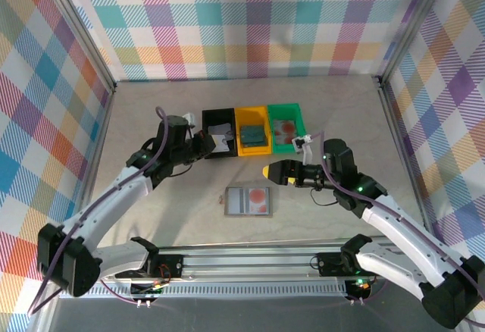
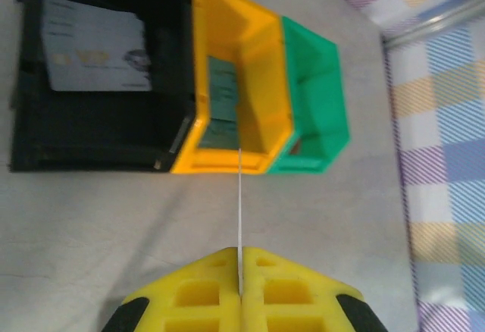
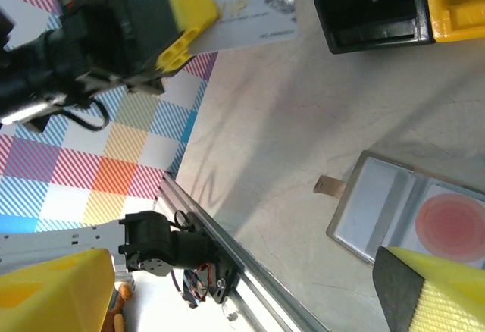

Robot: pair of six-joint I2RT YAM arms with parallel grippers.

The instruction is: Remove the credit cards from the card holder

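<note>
Our left claw (image 2: 240, 260) is shut tight on a white card (image 3: 246, 10), close by the black tray (image 2: 98, 139). A second card (image 2: 95, 44) lies in that tray. We think the job now is to drop ours in beside it. To do it well, we should move right over the middle of the tray, go low, and only then let go, so the card does not hit the wall and slide out. Our right claw (image 1: 269, 171) is wide open and holds nothing. It hangs near the holder (image 1: 248, 202), which lies open on the table (image 1: 341, 120).
</note>
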